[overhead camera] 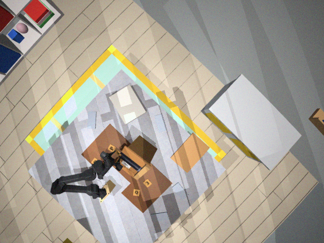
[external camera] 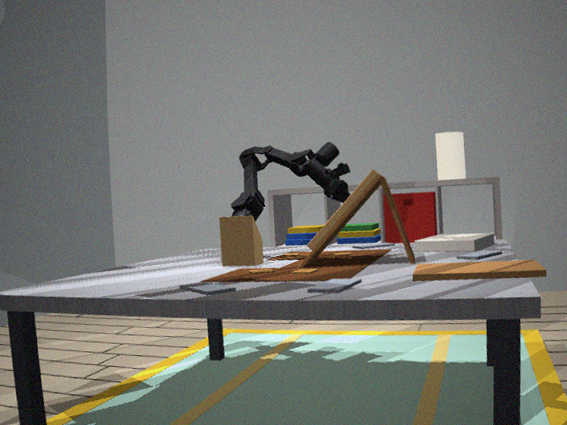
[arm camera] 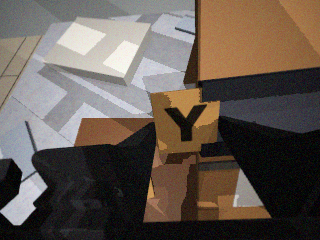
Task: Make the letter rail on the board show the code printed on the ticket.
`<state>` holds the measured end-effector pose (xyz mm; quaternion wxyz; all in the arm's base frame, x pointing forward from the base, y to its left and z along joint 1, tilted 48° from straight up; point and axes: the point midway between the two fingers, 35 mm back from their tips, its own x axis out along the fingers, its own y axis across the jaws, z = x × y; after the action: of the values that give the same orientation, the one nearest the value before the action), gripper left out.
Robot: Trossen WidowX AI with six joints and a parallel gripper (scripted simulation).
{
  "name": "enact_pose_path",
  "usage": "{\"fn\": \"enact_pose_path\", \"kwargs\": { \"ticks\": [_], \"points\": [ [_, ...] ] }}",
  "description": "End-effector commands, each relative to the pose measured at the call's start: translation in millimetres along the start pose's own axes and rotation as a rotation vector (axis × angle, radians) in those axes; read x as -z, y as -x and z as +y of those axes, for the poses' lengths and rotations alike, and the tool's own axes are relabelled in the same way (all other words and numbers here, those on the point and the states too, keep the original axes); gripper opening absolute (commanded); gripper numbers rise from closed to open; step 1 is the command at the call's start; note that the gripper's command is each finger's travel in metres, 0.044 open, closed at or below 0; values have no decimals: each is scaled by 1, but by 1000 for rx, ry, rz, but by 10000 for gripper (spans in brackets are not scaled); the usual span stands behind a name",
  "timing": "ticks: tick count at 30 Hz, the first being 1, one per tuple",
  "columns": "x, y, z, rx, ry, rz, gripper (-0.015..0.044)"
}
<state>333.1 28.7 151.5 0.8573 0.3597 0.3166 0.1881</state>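
Your hand (overhead camera: 117, 160) (external camera: 346, 197) (arm camera: 185, 123) is closed on the Y tile (arm camera: 185, 120), one finger on each side, with the letter facing the wrist camera. The tile is up at the end of the dark rail (overhead camera: 130, 161) (arm camera: 260, 112) on the leaning board (overhead camera: 141, 172) (external camera: 347, 212) (arm camera: 260, 40), and its edge looks very near the rail or just touching it. You can't tell if it has gone into the slot yet

It should be light and stiff, like a little block of wood, and it won't squash. Its flat sides may be a bit slippery, so hold it by the two side edges, in the middle, and keep the letter free. If you pinch it crooked, it could twist and jam at the rail's mouth

Next, you'd want to line it up straight and slide it along softly. Push too hard and the board might shift on the surface (overhead camera: 115, 209) (external camera: 264, 306)

The P tile (overhead camera: 111, 148), the 3 tile (overhead camera: 147, 183) and the Q tile (overhead camera: 136, 192) lie apart from the rail. The ticket's code is too small for you to read
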Motion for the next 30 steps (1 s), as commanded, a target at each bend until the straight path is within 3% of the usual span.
{"fn": "enact_pose_path", "kwargs": {
  "ticks": [1, 30],
  "points": [
    [1, -1, -2, -4, 2, 4, 0],
    [1, -1, -17, -4, 2, 4, 0]
  ]
}}
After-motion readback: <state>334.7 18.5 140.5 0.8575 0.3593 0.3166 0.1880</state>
